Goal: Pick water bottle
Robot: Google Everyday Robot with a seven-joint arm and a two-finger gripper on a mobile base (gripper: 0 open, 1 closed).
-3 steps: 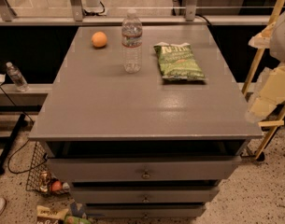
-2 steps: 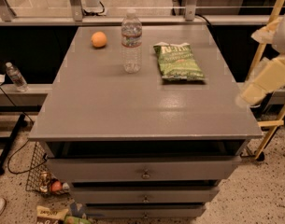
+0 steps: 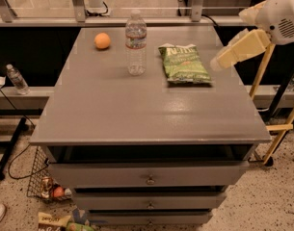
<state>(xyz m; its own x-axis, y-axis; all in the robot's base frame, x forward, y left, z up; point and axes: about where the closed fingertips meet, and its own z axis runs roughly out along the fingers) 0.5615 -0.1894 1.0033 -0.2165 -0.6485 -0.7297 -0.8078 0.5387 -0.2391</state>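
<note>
The water bottle (image 3: 136,43) stands upright at the back of the grey table (image 3: 137,114), clear and ribbed, with a white cap and a white-and-red label band. My gripper (image 3: 219,61) is at the end of the cream arm (image 3: 247,42) that reaches in from the upper right. It hovers over the table's right side, just right of the green chip bag (image 3: 184,63) and well to the right of the bottle. It holds nothing that I can see.
An orange (image 3: 102,41) lies left of the bottle. A smaller clear bottle (image 3: 16,79) stands on a low ledge to the left. Drawers (image 3: 150,179) sit under the tabletop. A wire basket (image 3: 45,184) and litter lie on the floor, and a yellow stand (image 3: 272,124) is at the right.
The arm has swung left and forward from beyond the table's right edge, so the gripper is now over the table beside the chip bag. Nothing on the table has moved.
</note>
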